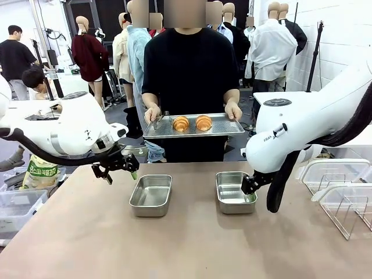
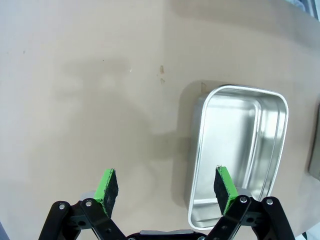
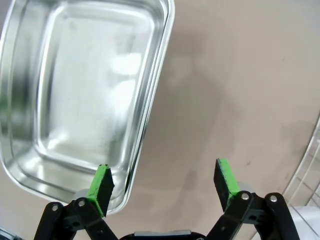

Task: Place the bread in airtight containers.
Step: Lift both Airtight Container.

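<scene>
Two golden croissants (image 1: 181, 122) (image 1: 203, 122) lie on a flat steel tray (image 1: 160, 129) that a person holds in both hands beyond the table's far edge. Two steel pans stand open on the table, with no lids on them: the left pan (image 1: 151, 195) (image 2: 240, 150) and the right pan (image 1: 234, 192) (image 3: 80, 100). Both are empty. My left gripper (image 1: 119, 168) (image 2: 167, 187) hovers open just left of the left pan. My right gripper (image 1: 250, 185) (image 3: 162, 182) hangs open over the right pan's right rim.
Clear plastic boxes (image 1: 340, 195) with a wire rack stand at the table's right edge. A clear bin (image 1: 17, 203) and a bag (image 1: 40, 173) sit off the table's left side. The tabletop (image 1: 174, 244) in front of the pans is bare.
</scene>
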